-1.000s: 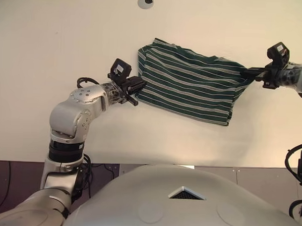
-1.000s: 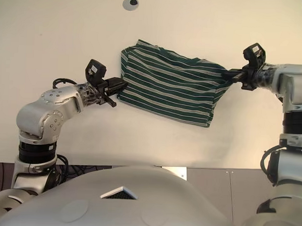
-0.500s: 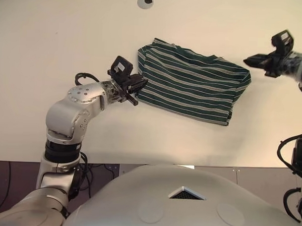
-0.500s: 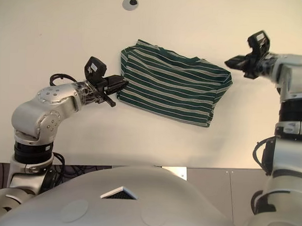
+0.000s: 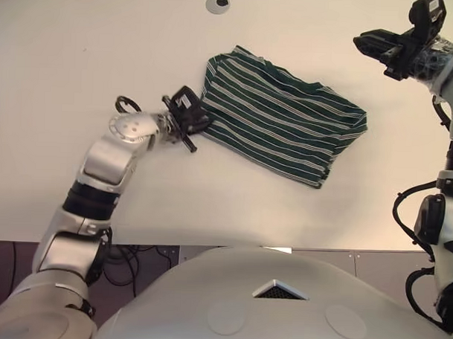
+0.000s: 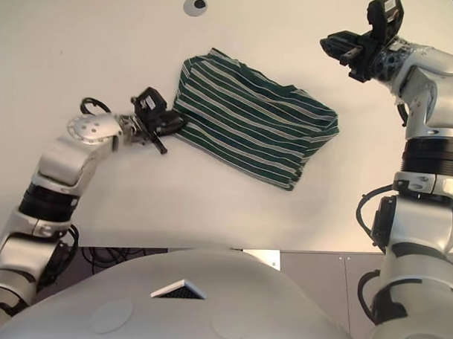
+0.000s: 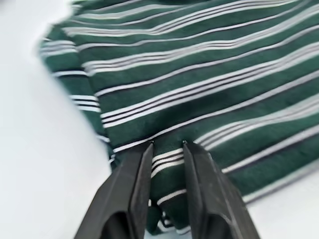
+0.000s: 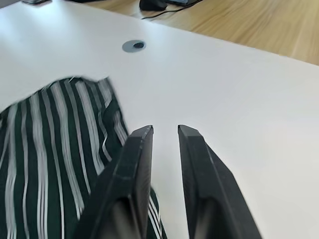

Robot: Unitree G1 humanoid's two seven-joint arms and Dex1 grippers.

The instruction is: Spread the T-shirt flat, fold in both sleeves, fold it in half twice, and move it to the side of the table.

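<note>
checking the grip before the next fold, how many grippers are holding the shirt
1. The left gripper is clamped on the T-shirt at its edge on the robot's left. The right gripper is open and empty, over the table past the shirt's right end.

The T-shirt [image 5: 284,123] is striped knit cloth; the table [image 5: 82,45] is smooth and matt.

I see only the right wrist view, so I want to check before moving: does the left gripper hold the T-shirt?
Observer: Yes, the left gripper is shut on the T-shirt at its left edge.
Operator: Is the T-shirt spread or folded?
Observer: Folded into a compact rectangle, no sleeves out, lying tilted on the table.
Operator: Where is my right gripper from it?
Observer: The right gripper is clear of the T-shirt, past its far right corner.
</note>
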